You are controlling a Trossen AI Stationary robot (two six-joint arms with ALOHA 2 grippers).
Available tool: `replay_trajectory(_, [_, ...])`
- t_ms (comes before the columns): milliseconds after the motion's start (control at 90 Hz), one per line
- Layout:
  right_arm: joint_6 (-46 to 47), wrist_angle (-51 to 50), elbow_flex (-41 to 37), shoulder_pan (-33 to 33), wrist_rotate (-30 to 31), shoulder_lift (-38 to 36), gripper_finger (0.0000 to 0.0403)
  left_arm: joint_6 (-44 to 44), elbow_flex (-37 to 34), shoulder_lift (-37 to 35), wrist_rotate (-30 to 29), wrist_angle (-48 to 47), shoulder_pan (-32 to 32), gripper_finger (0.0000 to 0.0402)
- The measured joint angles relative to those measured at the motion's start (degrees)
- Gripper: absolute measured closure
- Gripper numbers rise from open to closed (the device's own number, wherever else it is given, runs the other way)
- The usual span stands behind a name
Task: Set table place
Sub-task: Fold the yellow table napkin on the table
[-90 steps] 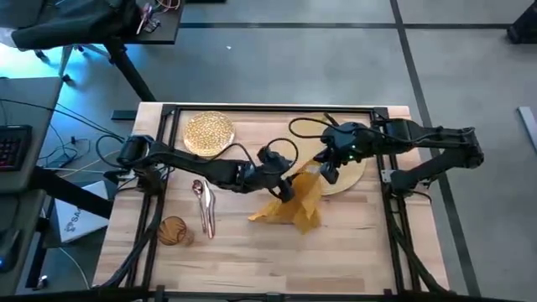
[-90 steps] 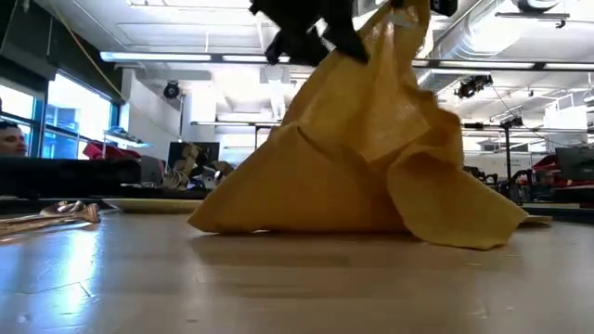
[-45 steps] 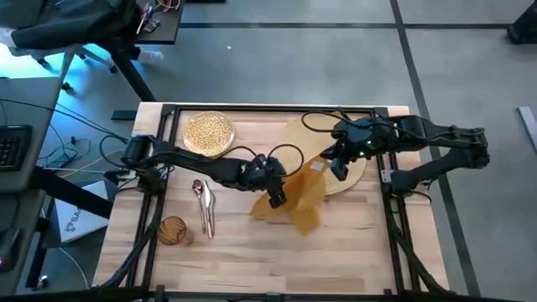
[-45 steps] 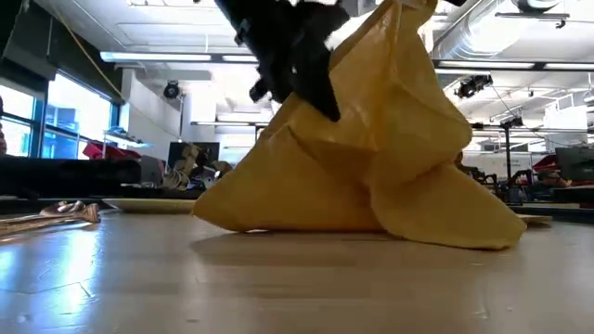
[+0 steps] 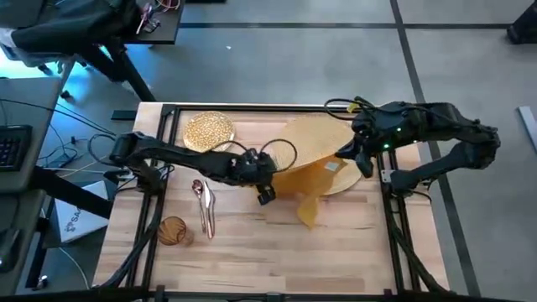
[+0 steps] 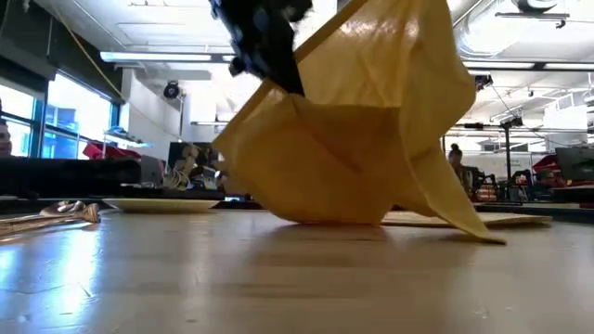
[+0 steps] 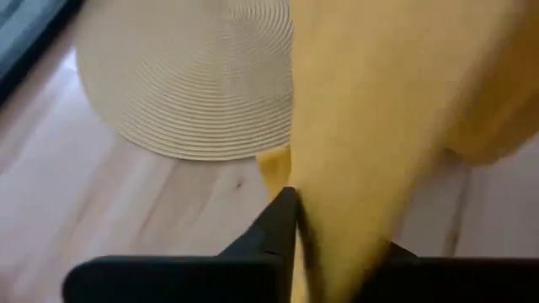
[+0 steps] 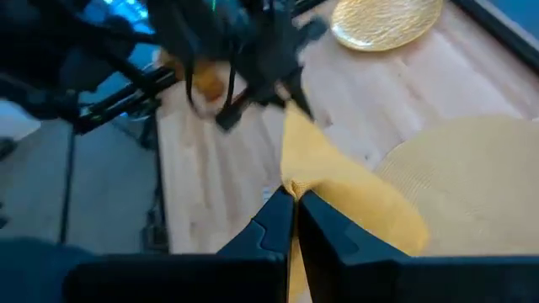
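Right gripper pinching yellow napkin, straw mat beyond

Bright overhead light; wrist views blurred, perhaps by motion.

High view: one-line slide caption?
Both grippers, left and right, hold the yellow napkin stretched over the straw mat.

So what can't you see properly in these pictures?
- Low view: the napkin hides most of the straw mat and the table behind it; both grippers' tips are cut off by the top edge or covered by cloth.
- High view: the cutlery is too small to tell the pieces apart; part of the mat lies under the napkin.
- Left wrist view: the cloth is blurred and covers the left gripper.
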Motion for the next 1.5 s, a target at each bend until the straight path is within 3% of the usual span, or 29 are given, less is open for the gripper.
replay_trajectory(189, [3.2,-2.0,0.6,3.4,-7.6,0.4,0.0403,0.9,0.0,-8.5,4.7,-6.8,-1.0,0.0401])
replay_trajectory(367, [4.1,-1.0,0.6,8.8,-8.1,1.1,0.0403,0.8,0.0,-11.3,7.3,-8.8,-1.9,0.0401])
replay_trajectory(578, [5.4,0.5,0.6,9.5,1.8,1.1,0.0403,1.0,0.0,-8.3,10.2,-3.8,-2.1,0.0394])
replay_trajectory(733, [8.2,0.5,0.6,6.7,6.3,1.4,0.0403,3.7,0.0,-2.4,15.1,3.7,-1.5,0.0347])
replay_trajectory(1022, [10.5,0.7,0.6,1.7,7.4,1.4,0.0403,-2.1,0.0,7.9,20.5,28.3,-1.5,0.0229])
replay_trajectory(1278, [9.0,0.7,0.6,-2.5,7.5,1.4,0.0403,-11.3,0.0,16.8,18.1,45.1,-3.3,0.0181])
replay_trajectory(1500, [6.9,0.7,0.6,-6.1,7.5,1.8,0.0403,-16.4,0.0,21.9,6.1,52.0,-6.0,0.0177])
